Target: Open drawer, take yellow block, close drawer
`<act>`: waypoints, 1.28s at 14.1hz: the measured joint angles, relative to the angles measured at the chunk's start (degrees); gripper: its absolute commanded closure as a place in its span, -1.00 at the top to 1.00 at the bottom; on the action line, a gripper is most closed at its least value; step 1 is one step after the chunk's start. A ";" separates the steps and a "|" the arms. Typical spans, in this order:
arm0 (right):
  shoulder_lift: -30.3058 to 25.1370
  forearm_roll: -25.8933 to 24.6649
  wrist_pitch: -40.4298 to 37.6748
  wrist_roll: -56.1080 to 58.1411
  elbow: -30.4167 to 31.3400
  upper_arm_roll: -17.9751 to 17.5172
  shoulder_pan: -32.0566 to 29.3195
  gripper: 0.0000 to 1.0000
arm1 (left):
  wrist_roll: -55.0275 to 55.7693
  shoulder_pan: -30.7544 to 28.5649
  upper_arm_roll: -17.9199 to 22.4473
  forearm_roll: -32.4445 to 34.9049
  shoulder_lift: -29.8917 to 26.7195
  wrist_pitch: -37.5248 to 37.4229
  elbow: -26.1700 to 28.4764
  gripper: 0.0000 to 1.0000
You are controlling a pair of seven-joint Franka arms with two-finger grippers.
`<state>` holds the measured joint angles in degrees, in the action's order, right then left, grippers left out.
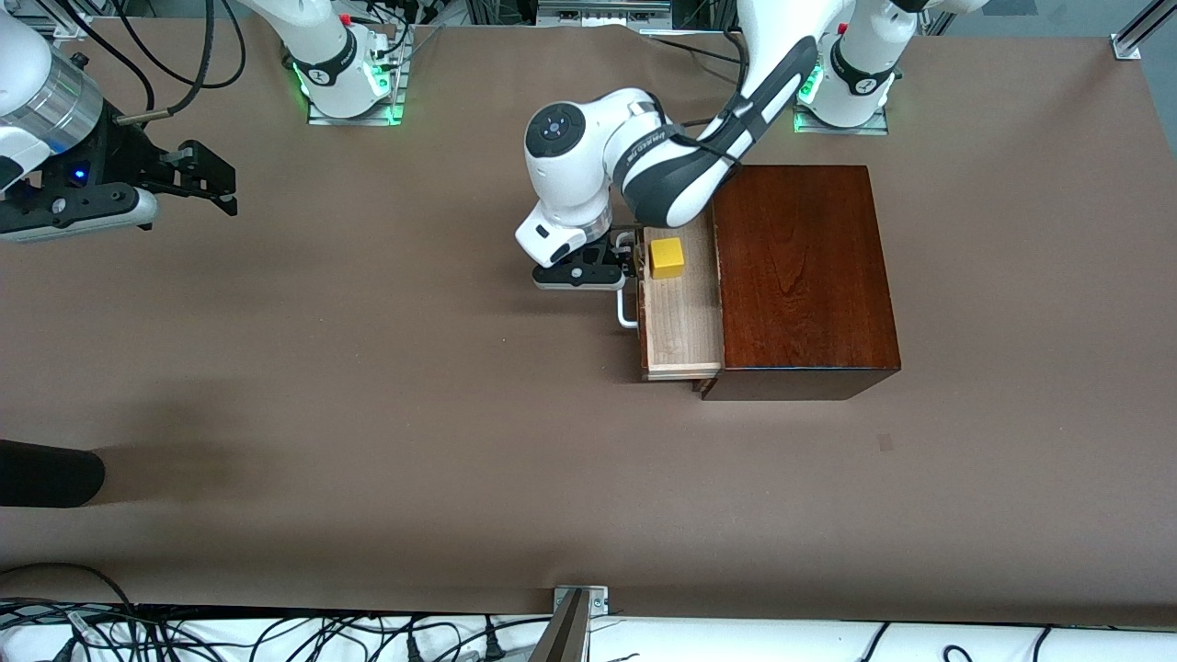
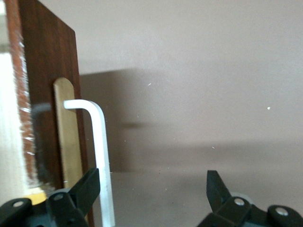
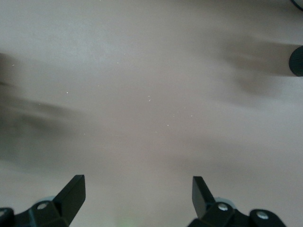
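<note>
A: Where is the block (image 1: 667, 257) relative to the drawer (image 1: 679, 313)?
B: In the pulled-out drawer, just beside the left pincer (image 1: 629, 264).
A: Pincer state?
B: Left: wide apart at the handle (image 1: 625, 308), gripping nothing; the wrist view alone shows this. Right pincer (image 1: 210, 179): spread, empty, waiting over the tabletop (image 1: 368, 414).

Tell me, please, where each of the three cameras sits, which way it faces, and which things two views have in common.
Front view: high across the table, facing both bases; shows the open drawer, the yellow block inside, the left gripper at the white handle, and the waiting right gripper over bare table.
Left wrist view: on the left wrist, facing down at the table beside the drawer front; both fingers show, open.
Right wrist view: faces bare table; open fingers show.
Shared: front and left wrist views both show the handle.
</note>
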<state>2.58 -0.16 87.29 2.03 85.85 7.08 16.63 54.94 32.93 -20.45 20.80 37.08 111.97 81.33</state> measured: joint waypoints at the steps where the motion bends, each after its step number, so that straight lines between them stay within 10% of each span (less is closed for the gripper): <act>1: 0.00 0.00 0.00 0.00 0.00 0.00 0.00 1.00 | -1.15 0.00 0.00 0.00 -0.80 -1.56 -0.44 1.00; 12: 0.87 0.59 0.62 0.13 0.02 -1.32 0.24 1.00 | -22.54 -18.98 0.44 -6.99 -19.44 -19.67 -1.78 1.00; 18: 2.17 0.57 2.47 0.06 0.03 -9.45 1.95 1.00 | -48.45 -28.63 10.09 -16.82 -24.12 -20.28 -0.35 1.00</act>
<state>4.75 0.40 89.76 2.09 85.88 -2.37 18.59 6.48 4.30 -10.36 3.98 12.96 91.69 80.98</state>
